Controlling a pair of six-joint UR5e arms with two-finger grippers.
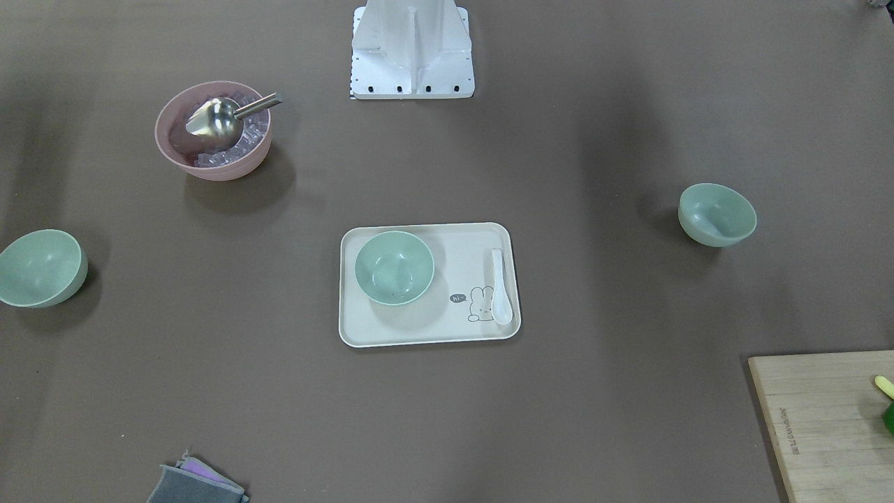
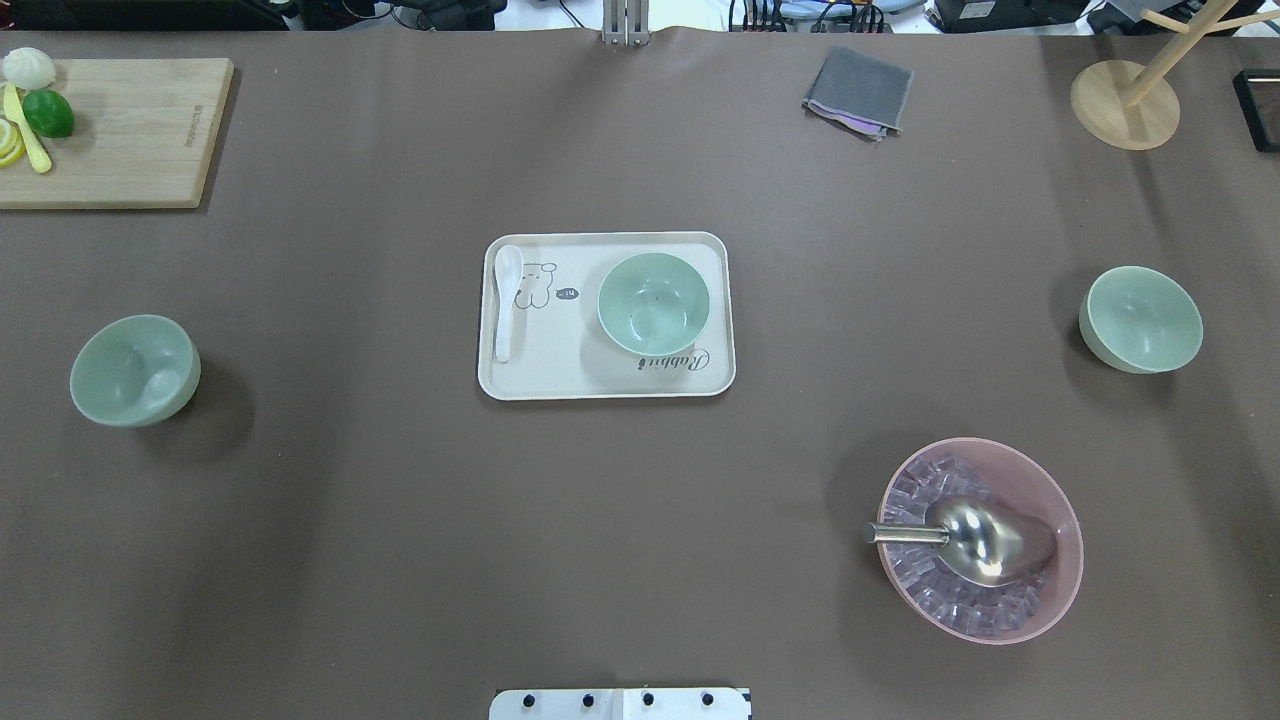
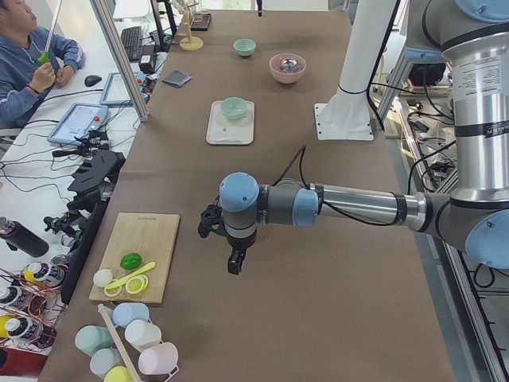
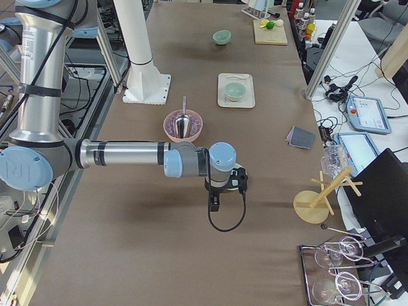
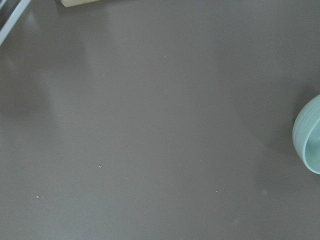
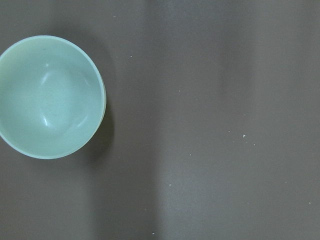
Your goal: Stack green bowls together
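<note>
Three pale green bowls stand apart on the table. One green bowl (image 2: 653, 303) sits on the cream tray (image 2: 545, 378). A second green bowl (image 2: 135, 370) is at the left, and its edge shows in the left wrist view (image 5: 310, 135). The third green bowl (image 2: 1140, 319) is at the right and shows in the right wrist view (image 6: 50, 97). My left gripper (image 3: 231, 267) hangs above the table's left end, my right gripper (image 4: 214, 204) above its right end. Neither wrist view shows fingers. I cannot tell whether either gripper is open or shut.
A pink bowl (image 2: 1040, 480) holds ice and a metal scoop (image 2: 975, 540) at the near right. A white spoon (image 2: 505, 300) lies on the tray. A cutting board (image 2: 120, 130) with fruit, a grey cloth (image 2: 858, 92) and a wooden stand (image 2: 1125, 105) line the far edge.
</note>
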